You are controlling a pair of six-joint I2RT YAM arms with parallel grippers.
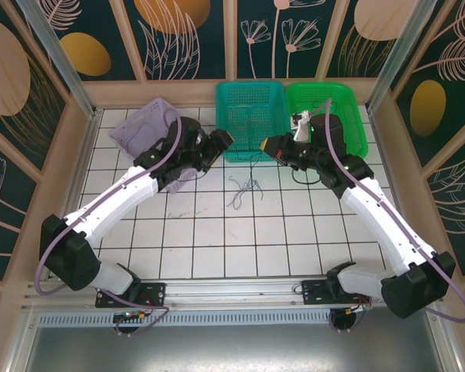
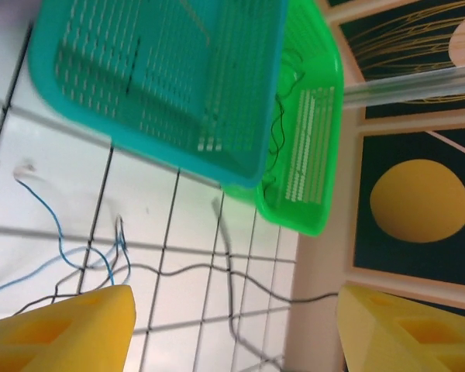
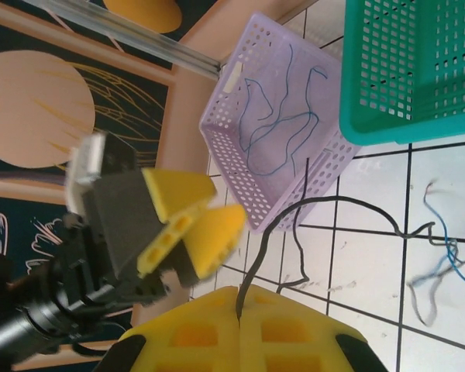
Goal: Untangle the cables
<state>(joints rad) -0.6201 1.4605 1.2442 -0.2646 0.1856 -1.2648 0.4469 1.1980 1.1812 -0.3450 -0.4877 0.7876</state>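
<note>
The right arm's fingers [image 3: 287,337] are pressing together, pinching a black cable [image 3: 252,279] that is rising out of the seam between them and curving away over the white tiled surface [image 3: 364,263] in front of the teal basket [image 3: 411,70]. The left arm's fingers [image 2: 62,329] are standing spread wide, gripping nothing, and hovering just in front of the teal basket's near edge, with a blue cable [image 2: 58,225] curling on the tiles beyond them. A loose tangle of cables [image 1: 244,190], blue, dark and pale, is lying on the surface in front of the teal basket, apart from it. Left of the teal basket, a lilac basket [image 3: 294,190] is holding several thin blue strands [image 3: 283,128]. A green basket [image 2: 314,155] is sitting right against the teal basket's right side, and thin dark strands are lying inside it.
</note>
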